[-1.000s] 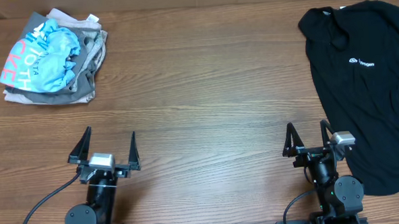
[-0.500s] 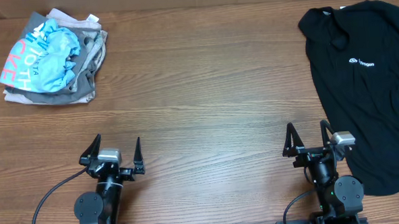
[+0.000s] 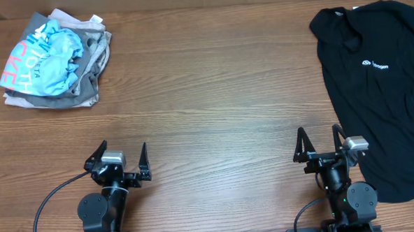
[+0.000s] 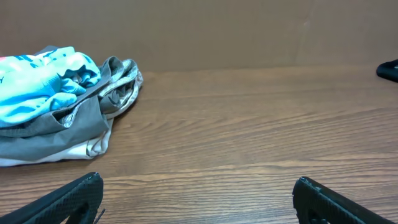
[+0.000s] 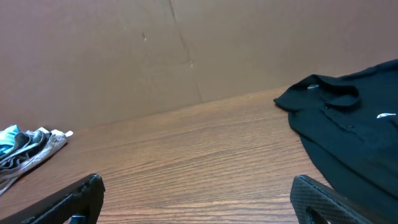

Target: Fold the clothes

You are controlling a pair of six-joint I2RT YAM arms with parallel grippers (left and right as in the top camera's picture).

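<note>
Clearly the light blue T-shirt point(image 3: 54, 56) is soft, light cotton that will sag and slip rather than keep any shape. It lies crumpled on top of a heap of grey and beige garments point(image 3: 93, 65) at the far left corner of the desk point(image 3: 212, 81), with coral-and-white letters showing along its left side. A hem or shoulder seam would be the best hold, but none is plainly exposed. A pinch on a raised fold looks likeliest to lift it without dragging the grey cloth beneath.

The left tool point(image 3: 122, 144) and right tool point(image 3: 318, 129) stand spread wide near the front edge, holding nothing. A black polo shirt point(image 3: 380, 80) covers the right side, well apart from the heap. Nothing lies between the left tool and the heap.
</note>
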